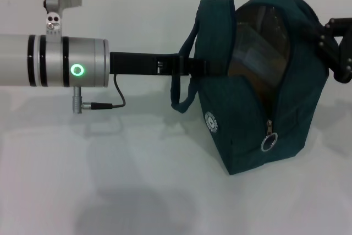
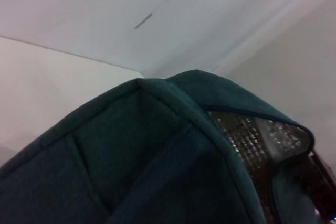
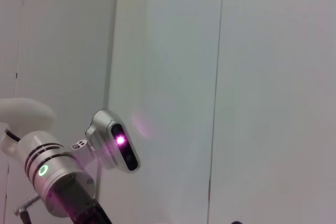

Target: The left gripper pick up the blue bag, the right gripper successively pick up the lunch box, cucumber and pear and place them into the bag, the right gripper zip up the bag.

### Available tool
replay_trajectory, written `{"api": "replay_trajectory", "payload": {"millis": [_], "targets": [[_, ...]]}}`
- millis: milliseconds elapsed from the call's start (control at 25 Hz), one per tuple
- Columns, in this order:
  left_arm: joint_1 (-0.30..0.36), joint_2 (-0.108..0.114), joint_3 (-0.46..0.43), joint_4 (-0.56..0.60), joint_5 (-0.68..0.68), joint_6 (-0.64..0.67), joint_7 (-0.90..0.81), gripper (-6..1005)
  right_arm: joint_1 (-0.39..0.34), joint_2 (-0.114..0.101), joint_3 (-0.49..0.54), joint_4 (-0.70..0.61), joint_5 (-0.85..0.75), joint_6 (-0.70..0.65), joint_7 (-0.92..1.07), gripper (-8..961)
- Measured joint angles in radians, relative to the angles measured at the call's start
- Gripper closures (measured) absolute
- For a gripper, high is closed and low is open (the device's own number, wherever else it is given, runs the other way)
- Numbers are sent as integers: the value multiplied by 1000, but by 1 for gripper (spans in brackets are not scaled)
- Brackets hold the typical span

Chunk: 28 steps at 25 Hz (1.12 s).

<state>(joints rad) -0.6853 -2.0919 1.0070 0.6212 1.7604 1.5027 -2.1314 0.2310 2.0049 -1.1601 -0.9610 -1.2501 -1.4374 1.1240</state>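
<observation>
The blue bag (image 1: 247, 119) stands on the white table at the right, its top unzipped and its silver lining (image 1: 258, 42) showing. The ring zipper pull (image 1: 268, 142) hangs low on the front seam. My left gripper (image 1: 201, 67) reaches in from the left and is shut on the bag's near rim by the drooping handle (image 1: 184, 81). In the left wrist view the bag (image 2: 147, 171) fills the lower part of the frame, with its lining (image 2: 252, 140) to one side. My right gripper (image 1: 336, 45) sits against the bag's far right upper side. The lunch box shows inside the bag; the cucumber and pear are out of view.
The white table (image 1: 110, 180) stretches to the left and in front of the bag. A thin black cable (image 1: 113, 100) loops under the left arm. The right wrist view shows only a pale wall and the left arm (image 3: 52, 177).
</observation>
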Motion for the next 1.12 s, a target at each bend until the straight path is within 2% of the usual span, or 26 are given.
{"api": "replay_trajectory", "payload": {"millis": [560, 1040, 1120], "targets": [[32, 1, 12, -5, -30, -15, 32, 945, -3, -2, 6, 93, 3, -66, -29, 884], [43, 1, 10, -19, -38, -16, 44, 945, -13, -2, 95, 136, 5, -150, -25, 860], [46, 1, 10, -19, -39, -16, 44, 945, -18, -1, 107, 140, 8, -169, -27, 752]]}}
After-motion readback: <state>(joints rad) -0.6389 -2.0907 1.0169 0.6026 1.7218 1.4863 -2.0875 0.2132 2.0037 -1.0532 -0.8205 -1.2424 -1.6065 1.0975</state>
